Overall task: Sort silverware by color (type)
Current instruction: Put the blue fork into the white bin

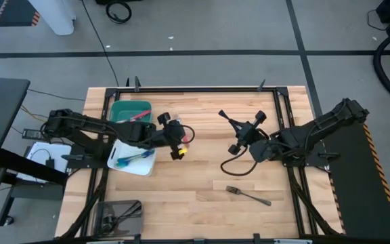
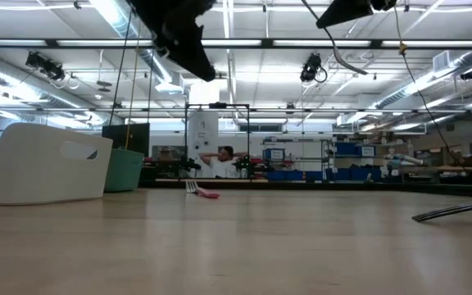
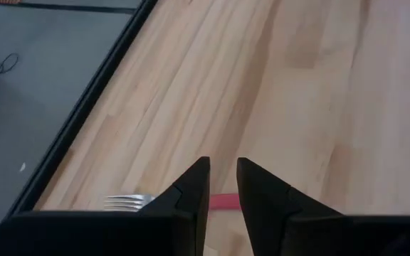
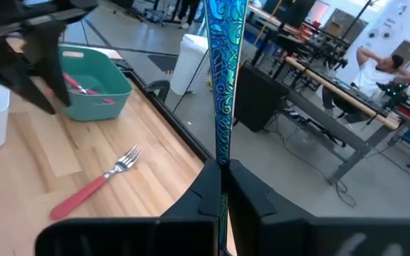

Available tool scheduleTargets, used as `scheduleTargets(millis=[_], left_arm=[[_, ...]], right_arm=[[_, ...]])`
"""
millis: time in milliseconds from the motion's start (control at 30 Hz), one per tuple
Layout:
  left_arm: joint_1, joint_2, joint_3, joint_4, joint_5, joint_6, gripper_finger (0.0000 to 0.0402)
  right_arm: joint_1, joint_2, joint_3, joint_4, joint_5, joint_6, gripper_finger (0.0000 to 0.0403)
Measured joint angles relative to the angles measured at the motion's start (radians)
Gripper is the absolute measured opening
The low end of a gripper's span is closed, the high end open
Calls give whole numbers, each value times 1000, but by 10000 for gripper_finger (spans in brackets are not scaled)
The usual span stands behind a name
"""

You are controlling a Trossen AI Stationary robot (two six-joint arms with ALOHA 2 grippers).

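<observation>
High view shows both dark arms reaching in over the pale, straight-grained wooden table. The left gripper hangs well above a red-handled fork; in the left wrist view its two wedge-shaped black fingers stand a narrow gap apart, closed on nothing, with the smooth red handle crossing beneath the tips and the silver tines poking out past one finger. From the right wrist view that same fork lies flat on the boards, handle glossy, tines bright.

Over to the right gripper: fingers pinched tight on a blue utensil handle, a slim flat strip with a swirling, etched-looking turquoise pattern, standing straight out from the fingertips. No writing readable on it.

Near the left arm sit the bins: a green bin with rounded corners holding red-handled pieces, a white bin with blue-handled pieces inside, and a grey bin at the table's near edge with dark metal utensils in it. One all-metal fork, thin and dark grey, lies alone on the wood, well clear of the right gripper's fingers. Beyond the table a person sits at a bench.
</observation>
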Motion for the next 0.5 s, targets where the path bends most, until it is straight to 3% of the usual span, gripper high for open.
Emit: scheduleTargets(millis=[267,500], left_arm=[[47,40,-2,66,12,28,117],[65,55,0,423,31,-17,137]], right_arm=[[15,44,0,34,11,-15,13],[7,45,-3,40,45,-19,13]])
